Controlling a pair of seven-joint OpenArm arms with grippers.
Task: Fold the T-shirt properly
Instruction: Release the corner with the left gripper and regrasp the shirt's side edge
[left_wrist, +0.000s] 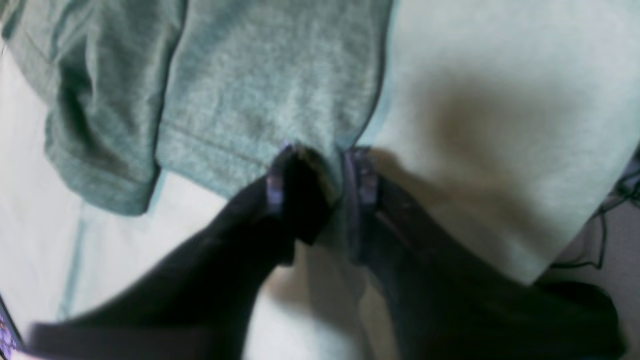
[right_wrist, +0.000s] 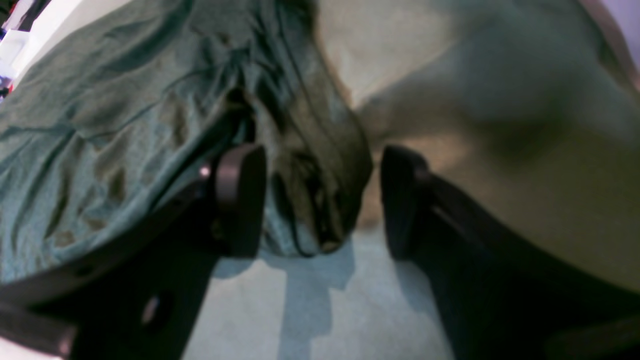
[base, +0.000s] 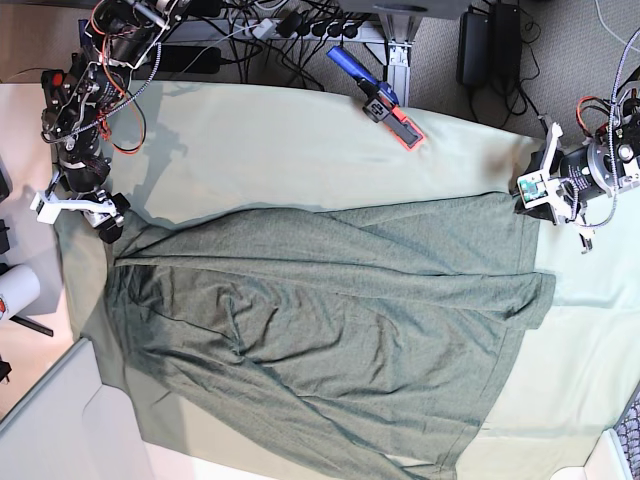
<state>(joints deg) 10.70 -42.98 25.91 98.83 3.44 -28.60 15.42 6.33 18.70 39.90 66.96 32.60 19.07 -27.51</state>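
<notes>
T-shirt (base: 320, 320) is lying spread across the desk's tablecloth (base: 280, 140) | left tool (left_wrist: 320, 167) is pinching the shirt's hem corner, jaws nearly together | right tool (right_wrist: 320, 200) is standing wide, straddling a bunched edge, not gripping

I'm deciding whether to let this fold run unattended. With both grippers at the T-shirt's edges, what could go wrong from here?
1. The left gripper pinches only a thin bit of the T-shirt at its hem corner, so the fabric may slip out when lifted.
2. The right gripper stands open around a bunched edge; it may catch several layers or the tablecloth too.
3. The shirt lies wrinkled and partly overlapped, so the fold may come out uneven.
</notes>
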